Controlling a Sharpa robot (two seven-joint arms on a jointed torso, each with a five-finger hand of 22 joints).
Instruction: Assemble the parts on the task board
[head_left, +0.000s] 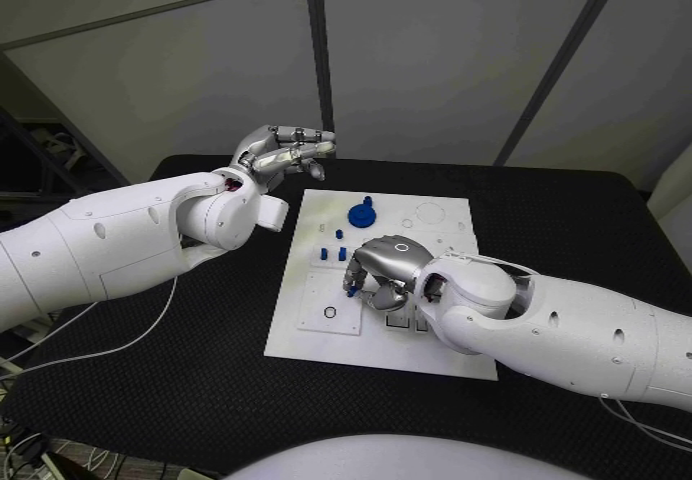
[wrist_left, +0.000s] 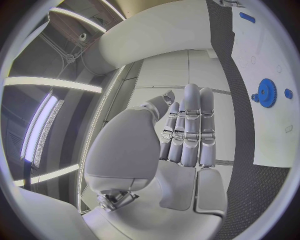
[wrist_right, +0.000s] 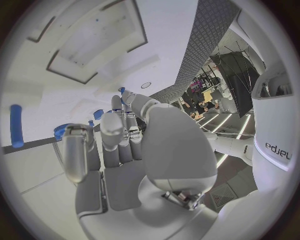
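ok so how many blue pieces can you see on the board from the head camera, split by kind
blue gear: 1
small blue piece right behind the gear: 1
small blue pegs standing on the task board: 3
blue piece at the fingertips of the right hand: 1
total: 6 in sight; the right hand covers part of the board and may hide more
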